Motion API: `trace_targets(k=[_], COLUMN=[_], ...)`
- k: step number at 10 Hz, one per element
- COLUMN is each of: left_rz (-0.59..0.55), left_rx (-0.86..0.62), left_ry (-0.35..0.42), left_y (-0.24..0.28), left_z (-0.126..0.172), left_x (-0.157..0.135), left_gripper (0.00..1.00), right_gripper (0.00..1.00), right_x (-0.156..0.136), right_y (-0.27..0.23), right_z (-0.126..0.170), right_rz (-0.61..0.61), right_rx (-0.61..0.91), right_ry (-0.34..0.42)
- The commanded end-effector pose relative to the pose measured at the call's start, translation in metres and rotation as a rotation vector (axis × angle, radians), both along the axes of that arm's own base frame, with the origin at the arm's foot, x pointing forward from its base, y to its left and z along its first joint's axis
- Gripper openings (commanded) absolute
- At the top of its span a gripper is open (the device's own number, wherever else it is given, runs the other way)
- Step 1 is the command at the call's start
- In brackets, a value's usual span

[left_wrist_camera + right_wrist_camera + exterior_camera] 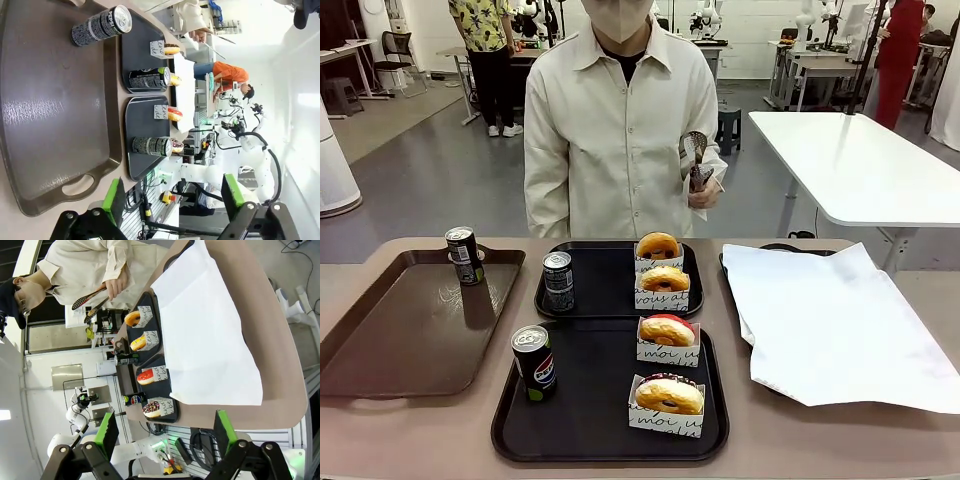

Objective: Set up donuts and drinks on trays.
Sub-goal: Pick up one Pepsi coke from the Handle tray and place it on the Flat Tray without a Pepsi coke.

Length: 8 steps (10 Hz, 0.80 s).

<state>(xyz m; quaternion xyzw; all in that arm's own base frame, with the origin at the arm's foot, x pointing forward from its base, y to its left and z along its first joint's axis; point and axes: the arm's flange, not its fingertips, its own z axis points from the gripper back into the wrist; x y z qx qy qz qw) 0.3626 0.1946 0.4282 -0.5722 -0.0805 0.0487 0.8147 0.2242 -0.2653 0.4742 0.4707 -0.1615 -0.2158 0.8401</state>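
Looking left to right: left gripper point(170, 200) and right gripper point(165, 437) hang wide open, empty. Well ahead, 1 spare can point(465, 255) waits on the brown tray point(390, 340); both black trays point(600, 420) look served, 1 can and 2 donuts point(668, 393) each.

near tray point(590, 440): can left, two donuts right | far tray point(610, 285): same | brown tray point(400, 340): one can

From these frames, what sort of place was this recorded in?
Probably a robotics lab, staged as a snack counter: other robot arms at far tables, a bare white worktable, a grey open floor, and black trays of sleeved donuts.
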Motion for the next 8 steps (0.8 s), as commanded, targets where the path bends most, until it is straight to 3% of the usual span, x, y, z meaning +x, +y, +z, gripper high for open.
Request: trace_targets(k=[1, 8], left_rz=[0.003, 0.003], left_rx=[-0.008, -0.008], left_ry=[-0.01, -0.01], left_y=[-0.0016, -0.0016], left_z=[0.0024, 0.0024], left_x=[-0.0011, -0.0011], left_gripper=[1.0, 1.0], right_gripper=[1.0, 1.0], right_x=[0.0012, 0.0012], right_y=[-0.0001, -0.0001], right_z=[-0.0011, -0.0011], right_rz=[0.005, 0.005], right_rx=[0.008, 0.008], right_ry=[-0.017, -0.017])
